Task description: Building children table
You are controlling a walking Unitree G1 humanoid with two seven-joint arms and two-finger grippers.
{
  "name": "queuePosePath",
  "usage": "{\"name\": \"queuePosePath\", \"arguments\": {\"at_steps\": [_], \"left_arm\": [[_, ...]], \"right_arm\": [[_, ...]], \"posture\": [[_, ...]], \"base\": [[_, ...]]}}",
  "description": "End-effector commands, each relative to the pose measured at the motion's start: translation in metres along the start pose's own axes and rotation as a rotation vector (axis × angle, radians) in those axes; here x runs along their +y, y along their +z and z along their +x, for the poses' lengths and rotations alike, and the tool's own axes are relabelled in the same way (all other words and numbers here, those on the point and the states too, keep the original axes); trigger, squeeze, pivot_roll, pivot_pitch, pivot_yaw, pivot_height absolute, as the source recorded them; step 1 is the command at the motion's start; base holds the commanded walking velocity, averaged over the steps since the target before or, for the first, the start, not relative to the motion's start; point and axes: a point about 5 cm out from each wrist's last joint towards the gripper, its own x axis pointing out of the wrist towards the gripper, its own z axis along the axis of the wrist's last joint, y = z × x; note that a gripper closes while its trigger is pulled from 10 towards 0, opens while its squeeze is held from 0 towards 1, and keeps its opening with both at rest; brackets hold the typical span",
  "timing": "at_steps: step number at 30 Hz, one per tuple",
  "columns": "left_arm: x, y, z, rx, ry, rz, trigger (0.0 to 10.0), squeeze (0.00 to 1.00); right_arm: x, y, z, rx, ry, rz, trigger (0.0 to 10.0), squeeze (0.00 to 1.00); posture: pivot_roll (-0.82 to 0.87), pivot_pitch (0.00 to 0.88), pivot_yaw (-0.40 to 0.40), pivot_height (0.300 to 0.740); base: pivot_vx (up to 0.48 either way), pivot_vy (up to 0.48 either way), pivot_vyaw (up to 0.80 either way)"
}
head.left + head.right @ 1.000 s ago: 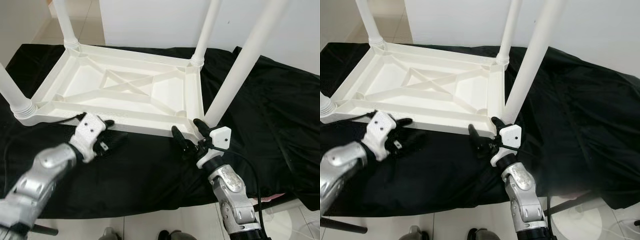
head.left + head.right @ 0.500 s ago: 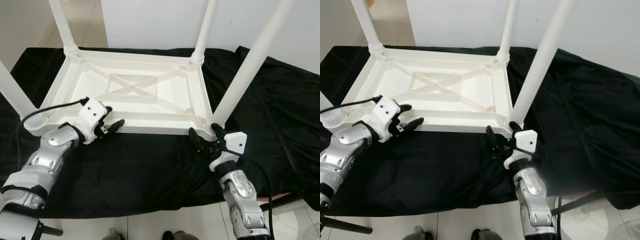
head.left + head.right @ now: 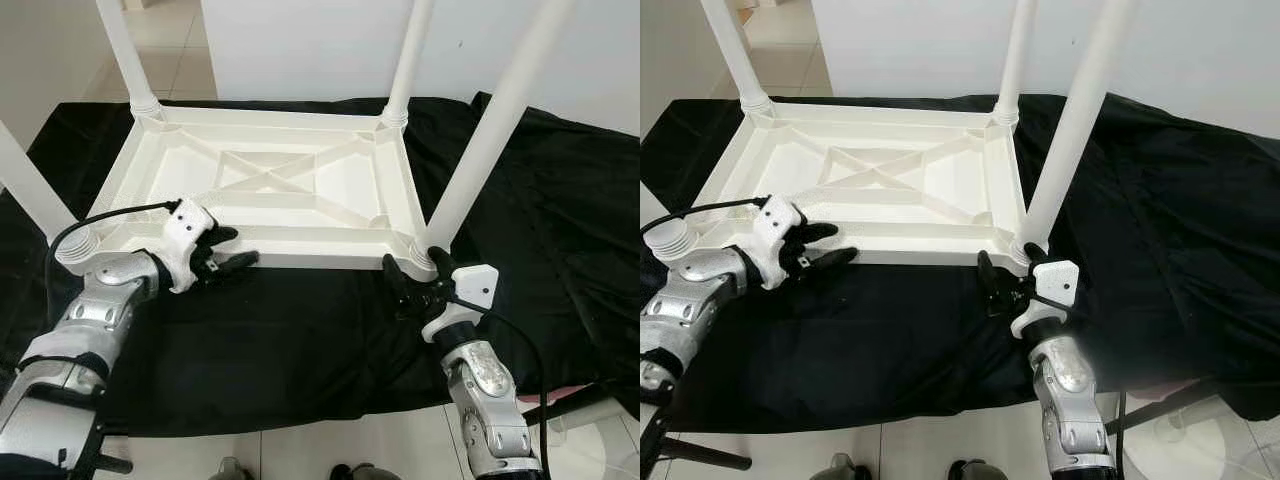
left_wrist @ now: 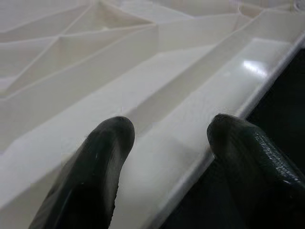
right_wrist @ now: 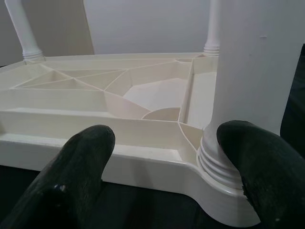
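Observation:
A white plastic children's table (image 3: 270,180) lies upside down on a black cloth, its four legs pointing up. My left gripper (image 3: 238,246) is open at the near long rim (image 4: 200,119), towards the left end, with one finger over the rim's top and the other on the cloth side. My right gripper (image 3: 415,272) is open around the near right corner, its fingers (image 5: 86,157) either side of the base of the near right leg (image 3: 490,130). Neither gripper holds anything.
The black cloth (image 3: 300,330) spreads well past the table on the near and right sides, rumpled at the right. A white wall (image 3: 300,40) stands just behind the far legs. Pale floor tiles (image 3: 300,455) run along the cloth's near edge.
The camera has shifted, so more of the table is in view. My left gripper has moved a little to the right at the near rim. The right gripper stays at the near right corner.

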Motion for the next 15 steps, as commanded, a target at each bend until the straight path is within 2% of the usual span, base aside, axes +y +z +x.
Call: {"name": "queuePosePath", "arguments": {"at_steps": [1,6,15], "left_arm": [[-0.004,-0.001,0.000,-0.004,-0.067,-0.020,10.0,0.00],[-0.007,-0.011,0.004,0.056,-0.068,0.036,10.0,0.00],[-0.010,-0.013,0.000,0.065,-0.155,-0.008,10.0,0.00]], "right_arm": [[0.001,-0.003,-0.002,0.012,-0.010,-0.007,10.0,0.00],[0.009,-0.005,-0.001,0.019,0.018,0.000,10.0,0.00],[0.007,-0.003,-0.001,0.017,0.012,-0.007,10.0,0.00]], "posture": [[-0.09,0.115,0.016,0.740],[-0.09,0.114,0.017,0.740],[-0.10,0.119,0.021,0.740]], "base": [[0.000,0.000,0.00],[0.000,0.000,0.00],[0.000,0.000,0.00]]}}
